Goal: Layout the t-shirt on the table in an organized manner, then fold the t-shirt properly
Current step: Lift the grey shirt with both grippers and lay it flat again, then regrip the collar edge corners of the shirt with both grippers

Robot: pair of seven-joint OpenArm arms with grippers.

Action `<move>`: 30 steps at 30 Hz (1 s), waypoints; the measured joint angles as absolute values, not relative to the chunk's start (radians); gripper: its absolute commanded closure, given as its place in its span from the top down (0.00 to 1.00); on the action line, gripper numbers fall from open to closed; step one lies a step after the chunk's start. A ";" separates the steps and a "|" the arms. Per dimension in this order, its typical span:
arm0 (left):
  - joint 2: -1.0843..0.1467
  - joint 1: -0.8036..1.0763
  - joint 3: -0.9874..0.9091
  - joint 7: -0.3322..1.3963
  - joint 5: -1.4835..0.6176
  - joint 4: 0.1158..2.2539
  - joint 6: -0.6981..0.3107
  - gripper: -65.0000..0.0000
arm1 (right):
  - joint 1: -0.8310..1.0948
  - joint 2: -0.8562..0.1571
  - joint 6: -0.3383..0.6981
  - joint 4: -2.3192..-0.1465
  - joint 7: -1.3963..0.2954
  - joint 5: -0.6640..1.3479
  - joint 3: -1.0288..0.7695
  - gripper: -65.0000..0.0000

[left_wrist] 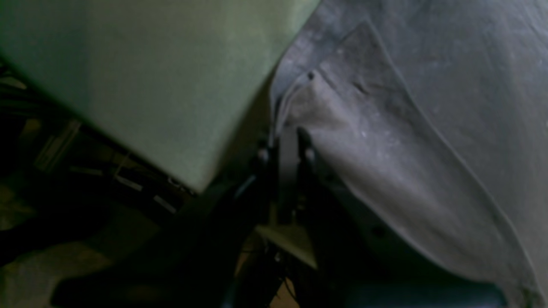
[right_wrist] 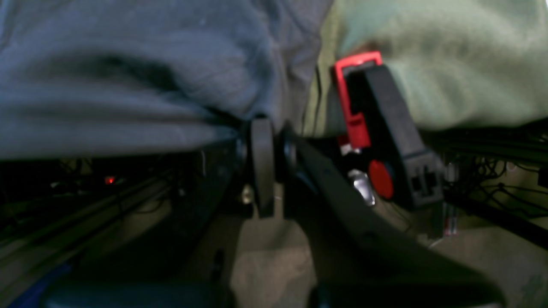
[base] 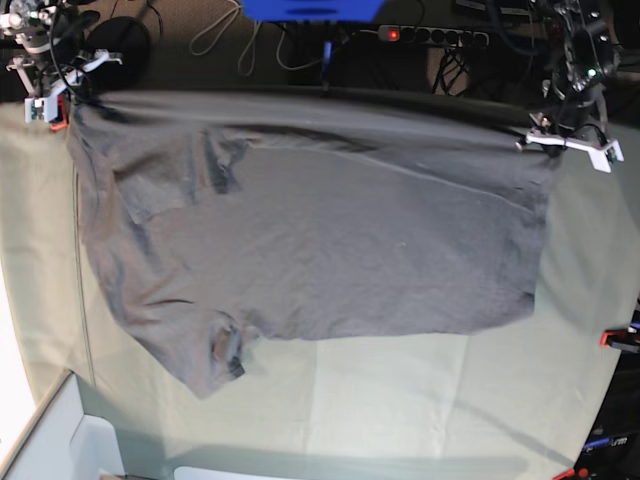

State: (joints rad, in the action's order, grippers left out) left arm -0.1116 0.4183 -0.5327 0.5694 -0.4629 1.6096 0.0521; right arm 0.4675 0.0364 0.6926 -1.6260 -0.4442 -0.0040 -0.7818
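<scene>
T-shirt (base: 320, 230) spread across the worktop (base: 400, 400), its far edge at the rim. Left tool (left_wrist: 287, 143) and right tool (right_wrist: 274, 141) each clenched on a far corner of the cloth. Risk: uneven pulling could drag the shirt over the rim, or snag the red clamp (right_wrist: 355, 102).

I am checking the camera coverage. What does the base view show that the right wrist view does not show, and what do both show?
Only the base view shows the whole t-shirt spread across the table, with the left gripper pinching one far corner, a power strip behind the table, and a clamp at the table's edge.

Only the right wrist view shows, close up, the closed fingers pinching the shirt's edge, a red and black clamp beside them, and cables under the table.

Both show the grey shirt, the green table cover and the right gripper holding the shirt.
</scene>
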 measured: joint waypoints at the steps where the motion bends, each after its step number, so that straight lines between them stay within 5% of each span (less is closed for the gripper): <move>1: -0.113 0.419 -0.533 0.572 -0.464 1.610 0.052 0.00 | 0.469 0.036 0.692 -1.626 -0.443 -0.004 -0.782 0.00; 7: -0.113 0.440 -0.533 0.573 -0.464 1.612 0.052 0.05 | 0.469 0.036 0.692 -1.626 -0.444 -0.007 -0.781 0.08; 12: -0.113 0.435 -0.538 0.640 -0.461 1.612 0.053 0.44 | 0.466 0.035 0.692 -1.626 -0.449 -0.015 -0.783 0.30; 14: -0.107 0.436 -0.539 0.648 -0.459 1.616 0.054 0.52 | 0.466 0.035 0.692 -1.629 -0.450 -0.015 -0.785 0.37; 20: -0.105 0.432 -0.540 0.647 -0.459 1.642 0.058 0.53 | 0.466 0.033 0.692 -1.669 -0.451 -0.019 -0.790 0.50; 30: -0.086 0.429 -0.542 0.657 -0.459 1.831 0.064 0.53 | 0.367 0.030 0.692 -1.669 -0.448 -0.012 -0.885 0.50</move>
State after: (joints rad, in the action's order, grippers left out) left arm -0.0856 0.4294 -0.5419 0.6575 -0.4595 1.8305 0.0643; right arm 0.3668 0.0299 0.6918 -1.6691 -0.4477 -0.0120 -0.8848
